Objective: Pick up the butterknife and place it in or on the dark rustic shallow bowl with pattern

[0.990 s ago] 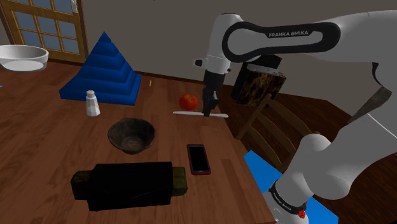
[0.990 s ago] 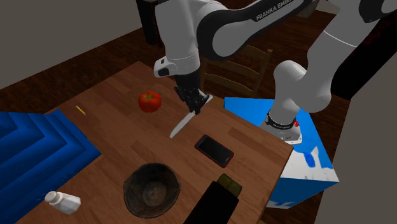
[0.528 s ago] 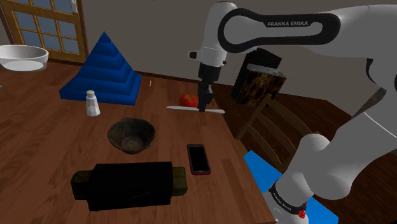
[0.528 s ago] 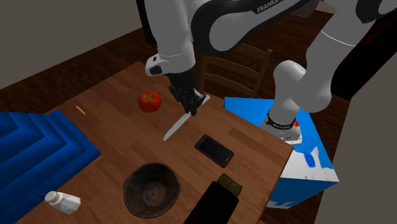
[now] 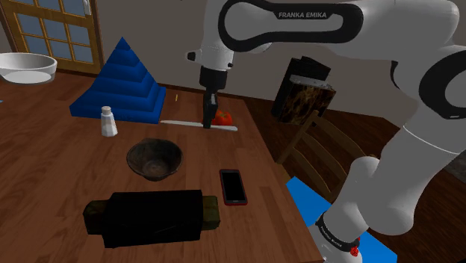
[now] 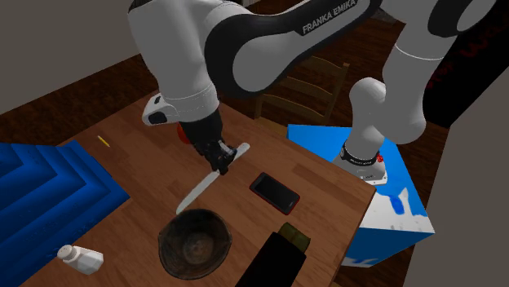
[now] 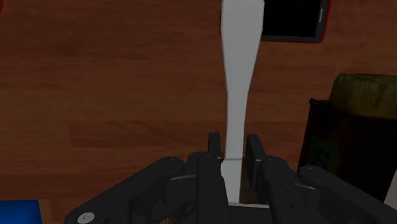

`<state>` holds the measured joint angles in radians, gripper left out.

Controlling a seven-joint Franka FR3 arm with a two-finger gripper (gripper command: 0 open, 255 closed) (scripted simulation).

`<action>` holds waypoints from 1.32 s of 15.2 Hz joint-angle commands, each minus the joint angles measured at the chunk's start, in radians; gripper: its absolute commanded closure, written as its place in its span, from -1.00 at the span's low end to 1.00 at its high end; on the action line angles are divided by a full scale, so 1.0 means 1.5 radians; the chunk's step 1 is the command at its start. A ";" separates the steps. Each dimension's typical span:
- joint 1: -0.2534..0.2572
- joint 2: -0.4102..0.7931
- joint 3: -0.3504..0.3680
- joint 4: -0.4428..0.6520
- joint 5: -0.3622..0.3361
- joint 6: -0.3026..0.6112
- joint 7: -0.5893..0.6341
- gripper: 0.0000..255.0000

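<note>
You had the knife (image 5: pixel 179 122) clamped in the tool (image 5: pixel 207 124) and clear of the table (image 5: pixel 60 175), just on the far side of the bowl (image 5: pixel 154 171), so only setting it inside remained.

Dim, even light lies flat over the brown tabletop (image 5: pixel 52 172). The white arm (image 5: pixel 396 179) and the pale butterknife (image 7: pixel 238 83) are the brightest surfaces, and the door (image 5: pixel 56 30) panes glow grey-blue. In the wrist view the black claw (image 7: pixel 234 151) nearly merges with the dark wood.
</note>
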<state>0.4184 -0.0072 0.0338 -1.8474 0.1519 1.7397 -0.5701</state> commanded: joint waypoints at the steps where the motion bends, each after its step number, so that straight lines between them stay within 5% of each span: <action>1: 0.011 0.044 0.011 0.060 0.000 -0.013 0.024 1.00; 7: 0.044 0.199 0.034 0.274 -0.010 -0.062 0.089 1.00; 20: 0.045 0.205 0.033 0.165 -0.008 0.051 0.073 1.00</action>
<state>0.4859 0.2960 0.0837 -1.5891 0.1397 1.8010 -0.4590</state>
